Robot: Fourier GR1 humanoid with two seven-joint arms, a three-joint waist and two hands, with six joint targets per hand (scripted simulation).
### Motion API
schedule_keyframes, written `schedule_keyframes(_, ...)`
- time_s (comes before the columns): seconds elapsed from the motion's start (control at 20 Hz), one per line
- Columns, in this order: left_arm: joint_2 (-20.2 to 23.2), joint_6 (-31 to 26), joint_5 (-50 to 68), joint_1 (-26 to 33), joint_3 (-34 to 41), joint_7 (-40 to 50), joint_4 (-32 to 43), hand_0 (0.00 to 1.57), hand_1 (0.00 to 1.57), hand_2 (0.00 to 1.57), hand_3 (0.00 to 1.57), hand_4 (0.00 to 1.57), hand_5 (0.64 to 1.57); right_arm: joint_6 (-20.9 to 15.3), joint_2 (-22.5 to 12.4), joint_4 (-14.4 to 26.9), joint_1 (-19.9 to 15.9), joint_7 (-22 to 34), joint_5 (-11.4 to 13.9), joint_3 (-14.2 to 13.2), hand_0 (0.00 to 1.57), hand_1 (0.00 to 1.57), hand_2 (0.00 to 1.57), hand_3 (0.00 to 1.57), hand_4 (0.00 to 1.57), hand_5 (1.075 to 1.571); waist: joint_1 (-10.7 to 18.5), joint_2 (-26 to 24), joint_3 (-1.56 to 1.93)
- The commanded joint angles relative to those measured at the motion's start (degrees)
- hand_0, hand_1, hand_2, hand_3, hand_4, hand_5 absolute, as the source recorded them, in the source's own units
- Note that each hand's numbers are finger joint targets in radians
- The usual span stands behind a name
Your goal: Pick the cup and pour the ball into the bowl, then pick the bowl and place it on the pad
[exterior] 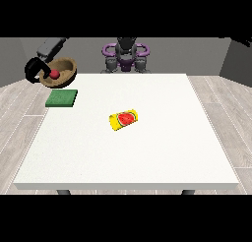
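Small dark grey torso (126, 56) at the far edge, topped by a darker, blocky head (127, 42). Purple ring-shaped shoulder parts (107, 50) on either side, with a purple patch low on the chest. Rounded grey pieces under the shoulders. Grey boxy forearm (50, 46) at the view's left, ending in a glossy black robot hand (34, 69). No cables, screws or markings discernible.

Tilted wooden bowl (61, 71) holding red ball (54, 74) seemingly above green pad (62, 98); yellow cup (124, 120) lies sideways.
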Motion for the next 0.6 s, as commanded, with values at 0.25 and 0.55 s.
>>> schedule_keyframes(0.25, 2.04, -0.08, 0.82, -0.62, -0.60, 0.29, 1.54, 0.00, 0.00, 0.00, 0.00, 1.20, 1.557, -2.20, 5.52, 3.37, -1.49, -2.94, -0.36, -0.22, 1.57, 1.57, 1.57, 0.55, 1.02, 1.571, -0.32, -0.06, 0.02)
schedule_keyframes(0.55, 4.49, -1.61, 2.93, -0.47, 0.59, 1.77, 1.52, 0.00, 0.00, 0.00, 0.00, 1.19, 1.561, -2.01, -0.76, 8.16, -1.93, 0.31, -2.01, -4.07, 1.57, 1.57, 1.57, 1.16, 0.19, 1.557, 0.53, 0.11, 0.02)
